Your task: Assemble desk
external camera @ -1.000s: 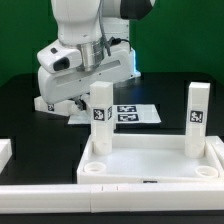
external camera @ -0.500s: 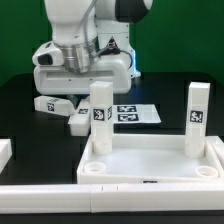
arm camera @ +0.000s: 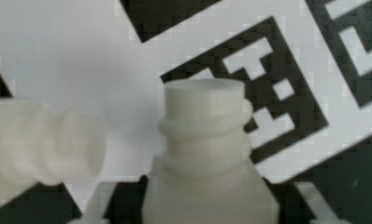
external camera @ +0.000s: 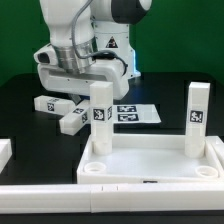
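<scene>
Insp. note: my gripper point(external camera: 85, 90) has stayed put beyond the tabletop point(external camera: 150, 179) far rim, jaw state can't tell; 2 upright legs point(external camera: 100, 108) seated in its far sockets, 2 loose legs point(external camera: 72, 120) now uncovered beyond that rim, so next pick looks pending.

Tabletop point(external camera: 150, 165) and legs point(external camera: 196, 118) — matt white plastic; table point(external camera: 20, 110) — matt black

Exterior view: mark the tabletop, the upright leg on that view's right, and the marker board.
tabletop point(external camera: 150, 153), exterior view, bare inner floor.
upright leg point(external camera: 196, 117), exterior view, on its tag.
marker board point(external camera: 138, 114), exterior view, on its printed tags.
</scene>
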You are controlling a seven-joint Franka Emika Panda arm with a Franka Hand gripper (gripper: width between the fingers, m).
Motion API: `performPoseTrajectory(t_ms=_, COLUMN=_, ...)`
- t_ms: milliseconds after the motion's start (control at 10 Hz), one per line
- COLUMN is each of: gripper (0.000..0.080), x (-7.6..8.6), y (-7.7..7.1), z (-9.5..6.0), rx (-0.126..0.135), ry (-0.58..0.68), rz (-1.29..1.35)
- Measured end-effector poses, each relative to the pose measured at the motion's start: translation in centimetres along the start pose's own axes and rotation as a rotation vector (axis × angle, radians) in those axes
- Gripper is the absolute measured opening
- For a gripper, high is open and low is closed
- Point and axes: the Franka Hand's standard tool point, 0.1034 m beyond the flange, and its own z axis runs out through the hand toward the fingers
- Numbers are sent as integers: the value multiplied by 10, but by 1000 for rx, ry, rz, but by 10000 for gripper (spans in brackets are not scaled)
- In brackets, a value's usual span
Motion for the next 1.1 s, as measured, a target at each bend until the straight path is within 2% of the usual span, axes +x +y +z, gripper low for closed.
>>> performPoseTrajectory(t_ms=100, gripper=284, x=3, y=1, z=1, rx=24, ry=-1, rz=56)
performPoseTrajectory(t_ms=200, gripper=359, x=2, y=0, z=1, rx=22, ry=-2, rz=48)
performPoseTrajectory(t_ms=300, gripper=359, x=0, y=-1, z=3, rx=19, ry=-1, rz=34)
performPoseTrajectory(t_ms=400, gripper=498, x=-6, y=-5, z=3, rx=14, ry=-13, rz=7)
performPoseTrajectory(t_ms=500, gripper=600, x=-8, y=-11, z=-5, rx=22, ry=-30, rz=-20)
performPoseTrajectory(t_ms=600, gripper=600, x=-8, y=-12, z=-22, rx=45, ry=-75, rz=-48)
performPoseTrajectory(t_ms=700, gripper=640, x=1, y=-9, z=-45, rx=82, ry=-94, rz=-53)
performPoseTrajectory(t_ms=800, gripper=647, x=14, y=-7, z=-65, rx=111, ry=-110, rz=-55)
performPoseTrajectory(t_ms=900, gripper=649, x=14, y=-3, z=-67, rx=118, ry=-175, rz=-51)
performPoseTrajectory(t_ms=1100, gripper=649, x=11, y=-4, z=-63, rx=114, ry=-307, rz=-47)
